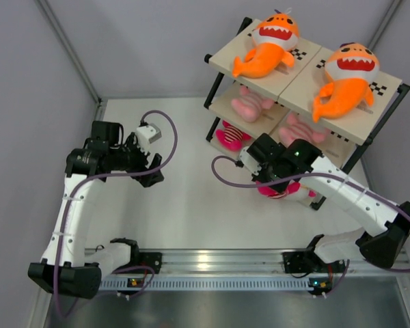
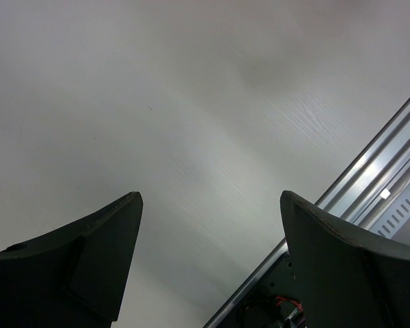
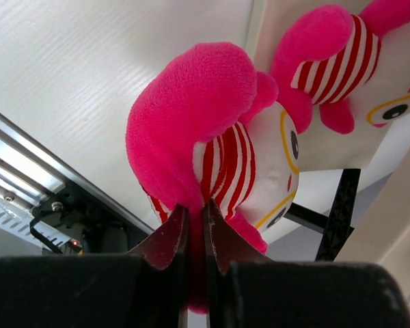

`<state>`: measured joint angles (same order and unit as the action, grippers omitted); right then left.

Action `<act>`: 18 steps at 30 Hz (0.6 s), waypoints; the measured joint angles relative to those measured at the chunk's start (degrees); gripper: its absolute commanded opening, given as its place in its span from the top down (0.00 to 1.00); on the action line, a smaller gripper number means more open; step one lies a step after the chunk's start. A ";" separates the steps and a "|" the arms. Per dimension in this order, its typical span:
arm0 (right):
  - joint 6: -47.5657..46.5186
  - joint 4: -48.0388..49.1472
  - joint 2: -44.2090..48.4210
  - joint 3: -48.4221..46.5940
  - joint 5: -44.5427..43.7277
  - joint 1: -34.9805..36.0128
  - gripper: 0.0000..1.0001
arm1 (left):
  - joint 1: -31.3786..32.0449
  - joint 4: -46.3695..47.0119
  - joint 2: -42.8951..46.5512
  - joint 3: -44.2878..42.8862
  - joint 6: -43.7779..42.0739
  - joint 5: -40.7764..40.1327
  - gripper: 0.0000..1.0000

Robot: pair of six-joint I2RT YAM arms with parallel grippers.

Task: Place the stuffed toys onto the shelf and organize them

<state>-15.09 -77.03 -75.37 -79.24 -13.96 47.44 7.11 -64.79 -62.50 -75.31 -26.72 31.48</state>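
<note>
The shelf (image 1: 297, 78) stands at the back right. Two orange sharks (image 1: 268, 42) (image 1: 345, 78) lie on its top boards. Two pale pink dolls (image 1: 251, 104) (image 1: 302, 130) lie on the middle tier. One striped doll (image 1: 232, 136) lies on the bottom tier; it also shows in the right wrist view (image 3: 359, 58). My right gripper (image 3: 195, 213) is shut on the other striped doll (image 3: 215, 133) by its pink plush, at the shelf's front (image 1: 281, 188). My left gripper (image 2: 208, 198) is open and empty over bare table, far left of the shelf (image 1: 150, 167).
A metal rail (image 1: 212, 263) runs along the table's near edge and shows in the left wrist view (image 2: 376, 171). Grey walls enclose the table on the left, back and right.
</note>
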 measured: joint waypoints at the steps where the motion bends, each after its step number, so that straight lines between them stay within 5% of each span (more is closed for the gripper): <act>1: -0.20 0.00 0.00 -0.02 0.50 0.00 1.00 | 0.00 -0.02 -0.22 0.00 0.00 0.11 0.12; 18: 0.37 -0.13 0.76 6.67 1.29 -1.20 1.00 | 0.00 -0.02 -1.16 -0.81 0.07 1.70 0.12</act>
<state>-14.72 -77.17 -74.61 -72.58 -12.67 46.24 7.11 -64.82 -63.66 -76.12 -26.65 33.19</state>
